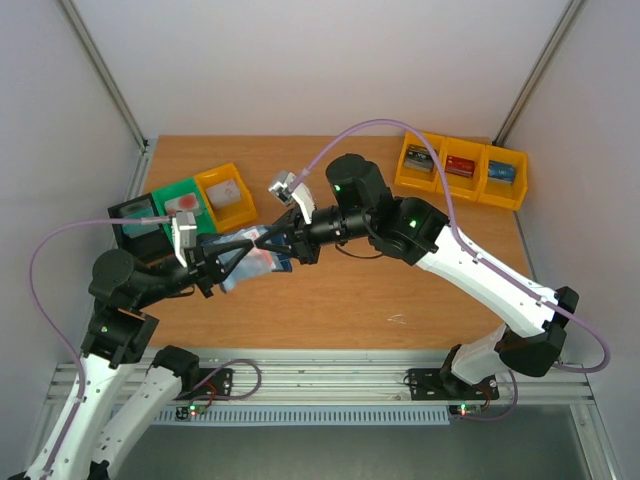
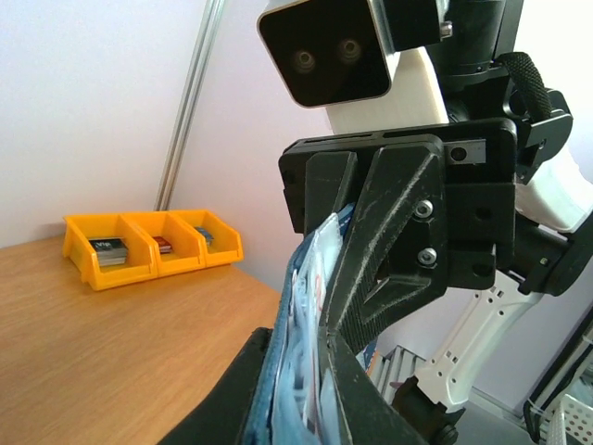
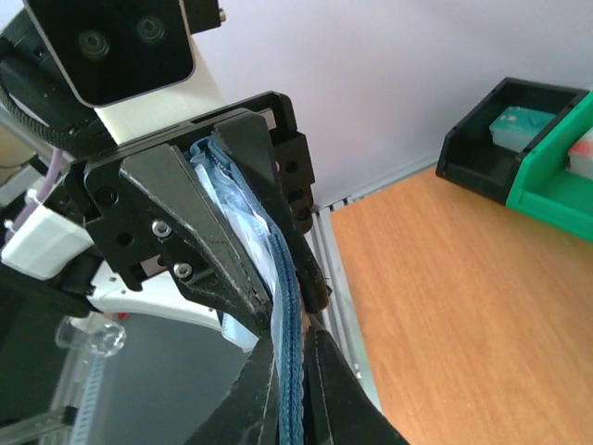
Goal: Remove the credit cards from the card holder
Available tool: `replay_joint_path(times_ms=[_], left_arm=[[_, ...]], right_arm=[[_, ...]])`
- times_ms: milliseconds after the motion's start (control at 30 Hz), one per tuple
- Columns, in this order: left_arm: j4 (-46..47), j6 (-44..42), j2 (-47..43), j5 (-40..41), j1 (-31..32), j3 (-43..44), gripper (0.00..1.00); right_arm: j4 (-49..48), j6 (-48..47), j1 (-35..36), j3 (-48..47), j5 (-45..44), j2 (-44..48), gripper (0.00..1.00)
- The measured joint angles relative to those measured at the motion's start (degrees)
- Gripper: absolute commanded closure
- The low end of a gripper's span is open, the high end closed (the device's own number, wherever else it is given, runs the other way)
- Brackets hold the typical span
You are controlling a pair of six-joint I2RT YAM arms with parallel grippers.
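1. At the bottom of the top view, a metal rail (image 1: pixel 330 385) runs along the near edge of the table (image 1: pixel 380 300) and carries both arm bases.
2. The left arm (image 1: pixel 120 290) comes up from the lower left and the right arm (image 1: pixel 470 265) from the lower right. They meet left of centre, above the wood.
3. The left fingers (image 1: pixel 222 262) are closed tight on one end of the card holder (image 3: pixel 283 315). In the right wrist view, the navy material is sandwiched between the two black fingers at centre left.
4. The card holder hangs in the air between the two sets of fingers, left of centre in the top view and off the table.
5. The right fingers (image 2: pixel 389 232) are drawn almost together on the opposite edge. At the bottom of the right wrist view, the navy stitched edge runs between them. I cannot tell whether they also pinch a card.
6. The cards (image 2: pixel 313 269) show as pale edges with red marks between the blue layers at the centre of the left wrist view, tucked in the holder.
7. Farther back, at the upper left of the top view, a black bin (image 1: pixel 120 215), a green bin (image 1: pixel 160 190) and a yellow bin (image 1: pixel 215 180) stand side by side.
8. At the upper right, a row of three joined yellow bins (image 1: pixel 455 185) sits near the far edge of the table, with a small item in each.
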State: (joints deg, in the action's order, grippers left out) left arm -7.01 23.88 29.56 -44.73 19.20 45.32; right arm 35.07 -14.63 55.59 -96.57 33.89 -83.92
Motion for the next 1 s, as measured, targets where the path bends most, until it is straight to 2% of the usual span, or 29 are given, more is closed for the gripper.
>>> replay_joint_path(times_ms=[133,167,200,267,300,400,533,667,767,900,1000], left_arm=[[0.07,0.15,-0.02,-0.09,-0.07,0.0,0.99],[0.02,0.15,0.0,-0.07,-0.07,0.0,0.94],[-0.04,0.13,-0.02,0.13,-0.07,0.0,0.79],[-0.5,-0.15,-0.09,1.51,-0.02,0.0,0.64],[-1.16,-0.98,-0.15,3.43,0.11,0.0,0.6],[-3.8,-3.93,-0.5,11.39,0.24,0.0,0.57],[-8.37,-9.29,-0.59,25.38,0.42,0.0,0.51],[-12.31,-13.55,-0.76,36.22,0.09,-0.09,0.49],[-13.0,-15.67,-1.29,37.97,0.0,-0.37,0.5],[-12.59,-18.56,-1.95,34.34,-0.02,-0.42,0.65],[-11.63,-20.13,-2.34,24.74,-0.04,-0.42,0.68]], right_arm=[[0.04,0.0,0.0,0.07,0.7,0.2,0.99],[0.04,0.02,0.0,0.09,0.72,0.2,0.99],[0.07,0.02,0.0,0.11,0.68,0.2,0.99],[0.11,0.0,0.0,0.11,0.2,0.24,0.99],[0.35,0.02,0.02,0.11,-0.48,0.31,0.99],[1.97,0.04,0.07,0.11,-4.28,0.87,0.99],[5.68,-0.13,0.17,-0.44,-11.21,1.2,0.99],[11.8,0.42,0.79,-1.97,-18.97,1.62,0.99],[17.14,2.19,1.07,-4.83,-27.15,1.2,0.99],[24.72,5.25,1.7,-10.78,-40.59,-1.68,0.99],[28.65,6.36,2.91,-13.42,-47.5,-4.59,0.99]])
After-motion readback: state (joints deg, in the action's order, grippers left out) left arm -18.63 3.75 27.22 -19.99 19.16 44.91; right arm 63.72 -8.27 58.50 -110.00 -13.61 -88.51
